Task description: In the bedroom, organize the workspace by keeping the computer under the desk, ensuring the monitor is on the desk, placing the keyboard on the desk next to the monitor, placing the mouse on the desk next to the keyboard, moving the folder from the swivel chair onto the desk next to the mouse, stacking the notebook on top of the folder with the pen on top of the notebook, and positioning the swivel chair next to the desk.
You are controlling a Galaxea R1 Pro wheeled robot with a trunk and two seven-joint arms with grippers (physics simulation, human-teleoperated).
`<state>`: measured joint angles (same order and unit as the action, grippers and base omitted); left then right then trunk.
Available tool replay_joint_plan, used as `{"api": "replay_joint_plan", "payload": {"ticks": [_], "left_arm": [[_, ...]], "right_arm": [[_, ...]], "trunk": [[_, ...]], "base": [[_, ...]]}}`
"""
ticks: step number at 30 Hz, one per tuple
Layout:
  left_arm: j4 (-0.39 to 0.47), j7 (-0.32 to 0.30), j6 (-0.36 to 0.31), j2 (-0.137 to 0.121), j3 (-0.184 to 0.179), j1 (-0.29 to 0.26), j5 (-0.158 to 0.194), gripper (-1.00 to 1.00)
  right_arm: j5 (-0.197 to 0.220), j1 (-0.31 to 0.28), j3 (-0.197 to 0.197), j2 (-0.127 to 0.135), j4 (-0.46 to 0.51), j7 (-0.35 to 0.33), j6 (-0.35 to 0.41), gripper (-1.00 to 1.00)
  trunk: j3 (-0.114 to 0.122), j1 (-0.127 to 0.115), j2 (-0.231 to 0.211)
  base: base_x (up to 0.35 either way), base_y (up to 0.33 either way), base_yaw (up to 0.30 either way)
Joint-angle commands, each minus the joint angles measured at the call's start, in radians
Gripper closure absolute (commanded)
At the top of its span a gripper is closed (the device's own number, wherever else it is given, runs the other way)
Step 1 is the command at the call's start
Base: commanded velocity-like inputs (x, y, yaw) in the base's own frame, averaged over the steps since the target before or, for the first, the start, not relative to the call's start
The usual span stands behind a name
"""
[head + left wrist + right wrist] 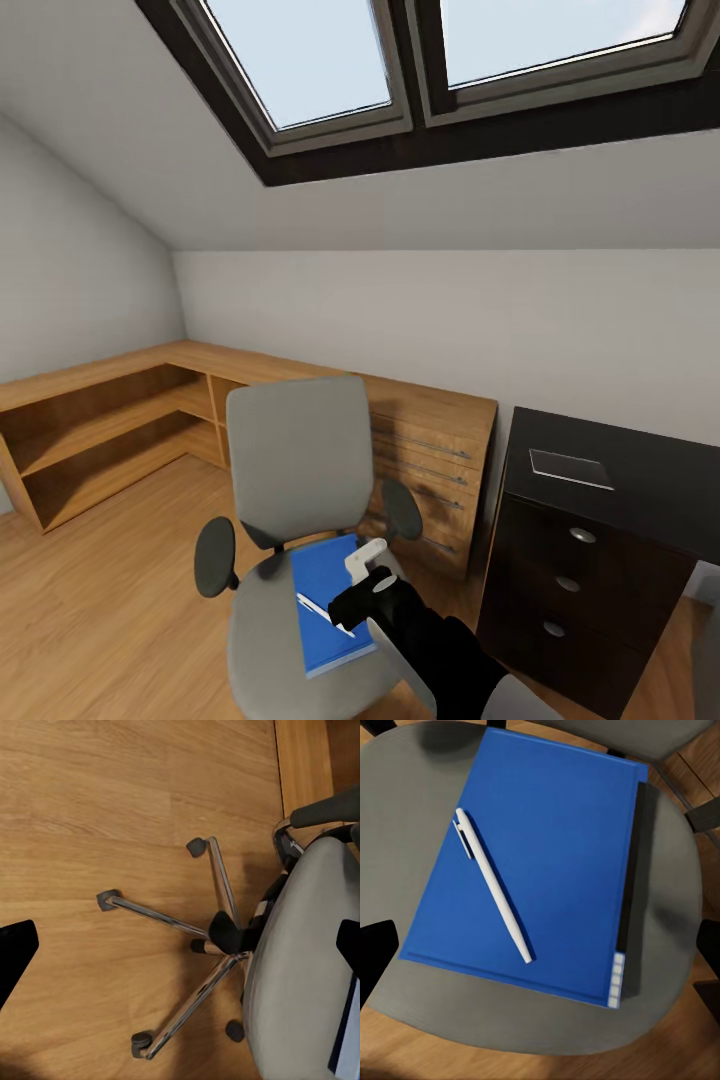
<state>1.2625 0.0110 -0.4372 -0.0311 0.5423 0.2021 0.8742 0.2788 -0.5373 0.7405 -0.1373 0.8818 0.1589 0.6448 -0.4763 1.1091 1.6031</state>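
Observation:
The grey swivel chair point(300, 450) stands mid-room on the wood floor. On its seat lies the blue folder point(330, 600) point(547, 855), and the white pen point(322, 612) point(495, 892) rests diagonally across the folder. My right gripper point(352, 608) point(540, 949) hovers open just above the folder and pen, touching neither. My left gripper point(180, 949) is open beside the chair, over its chrome star base point(195, 945). A thin pale grey notebook point(570, 468) lies flat on the black desk point(650, 490) at the right.
A light wood dresser point(430, 450) and low open shelves point(100, 430) run along the back and left walls behind the chair. The black desk end has three drawers point(568, 583). Skylights sit in the sloped ceiling. Bare floor lies to the chair's left.

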Motion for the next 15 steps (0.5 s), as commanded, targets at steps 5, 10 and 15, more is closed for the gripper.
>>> {"api": "replay_joint_plan", "payload": {"ticks": [5,10,15], "left_arm": [[-0.004,-0.002,0.010,-0.001,0.001,-0.001,0.004,-1.00],[-0.006,-0.002,0.014,-0.001,0.001,-0.001,0.003,-1.00],[-0.006,-0.002,0.015,0.000,0.000,-0.001,0.002,-1.00]], "right_arm": [[0.011,-0.011,0.001,0.023,0.026,0.011,0.000,-1.00],[0.011,-0.015,0.001,0.038,0.049,0.011,0.000,-1.00],[0.010,-0.012,-0.001,0.044,0.091,0.012,0.001,-1.00]], "trunk": [[0.015,-0.019,-0.034],[0.030,-0.038,-0.069],[0.046,-0.057,-0.104]], "base": [[0.000,0.000,0.000],[0.000,0.000,0.000],[0.000,0.000,0.000]]}}
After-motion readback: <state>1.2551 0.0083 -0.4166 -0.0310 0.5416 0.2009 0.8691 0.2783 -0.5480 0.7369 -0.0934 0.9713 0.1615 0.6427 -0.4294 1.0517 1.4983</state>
